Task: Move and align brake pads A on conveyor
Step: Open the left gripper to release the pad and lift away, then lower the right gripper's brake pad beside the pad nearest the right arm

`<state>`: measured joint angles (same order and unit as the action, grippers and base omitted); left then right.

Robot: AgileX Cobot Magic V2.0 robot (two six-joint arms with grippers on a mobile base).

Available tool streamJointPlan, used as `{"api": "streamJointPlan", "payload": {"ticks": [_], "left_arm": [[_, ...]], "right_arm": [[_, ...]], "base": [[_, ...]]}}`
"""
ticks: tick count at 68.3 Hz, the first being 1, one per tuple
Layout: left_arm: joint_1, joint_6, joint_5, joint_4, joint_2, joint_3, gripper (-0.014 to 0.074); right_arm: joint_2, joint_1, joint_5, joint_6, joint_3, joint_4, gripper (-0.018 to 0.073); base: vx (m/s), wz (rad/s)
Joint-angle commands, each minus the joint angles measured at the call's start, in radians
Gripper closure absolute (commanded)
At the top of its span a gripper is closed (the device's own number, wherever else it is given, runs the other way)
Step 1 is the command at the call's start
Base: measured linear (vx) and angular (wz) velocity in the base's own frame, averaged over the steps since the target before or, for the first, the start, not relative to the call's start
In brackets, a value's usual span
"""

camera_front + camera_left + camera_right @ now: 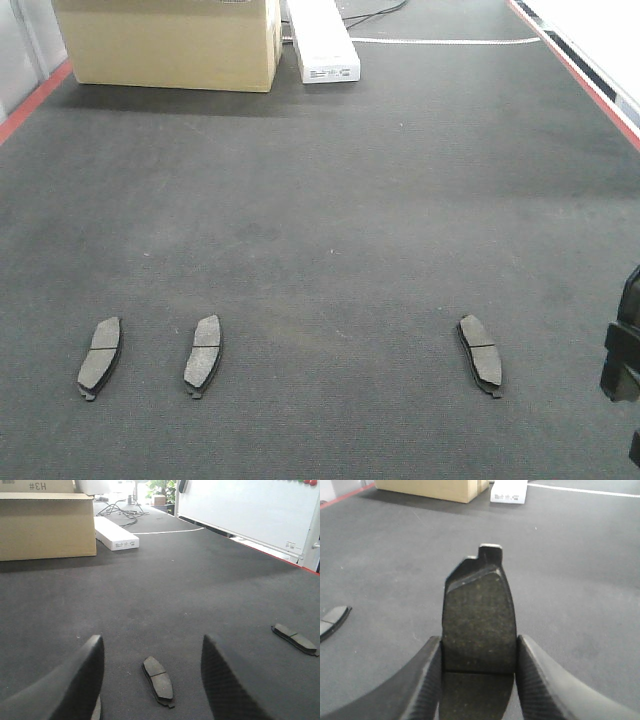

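- Right gripper (477, 655): jaws clamped on one pad (479, 620) (flat sides gripped).
- Left gripper (152, 680): jaws apart, holding nothing.
- Three pads (203, 355) lie on the conveyor (330, 200).

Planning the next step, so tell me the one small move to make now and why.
Probably carry the right gripper, shut on a brake pad, toward the open gap in the row on the conveyor. Three pads lie there: two on the left, one on the right. The left gripper is open.
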<state>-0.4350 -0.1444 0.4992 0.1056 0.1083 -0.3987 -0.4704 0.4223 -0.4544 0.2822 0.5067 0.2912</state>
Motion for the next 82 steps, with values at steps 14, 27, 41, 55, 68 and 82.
{"api": "streamJointPlan", "payload": {"ticks": [14, 27, 41, 55, 68, 82], "left_arm": [[-0.003, -0.001, -0.077, -0.003, 0.015, -0.022, 0.0171], [-0.003, -0.001, -0.077, -0.003, 0.015, -0.022, 0.0171], [-0.003, -0.001, -0.077, -0.003, 0.015, -0.022, 0.0171], [-0.003, -0.001, -0.077, -0.003, 0.015, -0.022, 0.0171], [-0.003, -0.001, -0.077, -0.003, 0.015, -0.022, 0.0171], [-0.003, -0.001, -0.077, -0.003, 0.015, -0.022, 0.0171]], "right_arm": [[-0.142, -0.004, 0.049, 0.004, 0.123, -0.116, 0.0559], [-0.391, -0.003, 0.0, 0.001, 0.265, -0.23, 0.0555], [-0.704, -0.002, -0.013, -0.001, 0.401, -0.259, 0.055], [-0.995, -0.002, -0.135, -0.001, 0.56, -0.259, 0.0544], [-1.192, -0.003, -0.235, -0.001, 0.667, -0.259, 0.0536], [-1.324, -0.003, -0.266, 0.0, 0.742, -0.261, 0.0524]], "base": [[0.0, 0.0], [0.0, 0.0], [0.0, 0.0], [0.0, 0.0], [0.0, 0.0], [0.0, 0.0]]}}
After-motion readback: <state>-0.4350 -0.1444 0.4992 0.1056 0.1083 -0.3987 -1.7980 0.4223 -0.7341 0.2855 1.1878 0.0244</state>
